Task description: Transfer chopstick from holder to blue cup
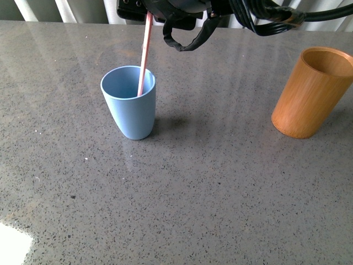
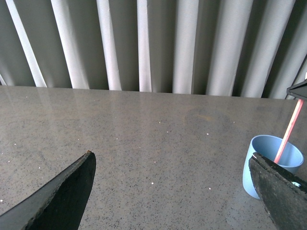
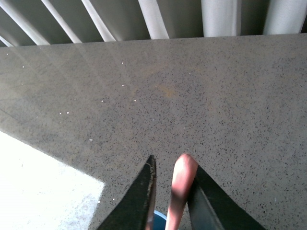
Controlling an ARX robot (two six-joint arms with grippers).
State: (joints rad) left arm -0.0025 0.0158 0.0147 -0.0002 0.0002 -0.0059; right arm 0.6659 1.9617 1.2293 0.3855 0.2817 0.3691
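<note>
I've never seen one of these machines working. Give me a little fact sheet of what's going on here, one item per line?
surface: grey speckled table
chopstick: leaning, lower end inside the blue cup
right gripper: above the blue cup, fingers either side of the chopstick's top
holder: orange-brown, off to the right, nothing seen sticking out of it
left gripper: open, low over bare table, holding nothing
backdrop: pale curtain

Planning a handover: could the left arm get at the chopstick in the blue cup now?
Probably yes: the left gripper is open, with bare table up to the blue cup, though the right gripper flanks the chopstick.
</note>
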